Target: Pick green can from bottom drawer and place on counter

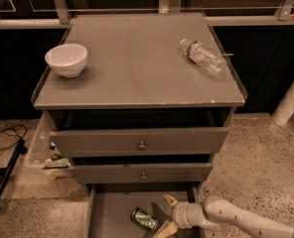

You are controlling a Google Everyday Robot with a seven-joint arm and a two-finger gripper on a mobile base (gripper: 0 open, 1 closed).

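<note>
Where drawer [112,213] gapes, gripper [168,214] beside green can [144,218]

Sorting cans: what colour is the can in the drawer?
Mottled green can, camera view; gripper beside it.

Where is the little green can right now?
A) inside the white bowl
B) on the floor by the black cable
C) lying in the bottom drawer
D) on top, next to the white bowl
C: the green can lies on its side in the pulled-out bottom drawer, with the open claw just to its right. The counter holds the white bowl and a water bottle.
</note>
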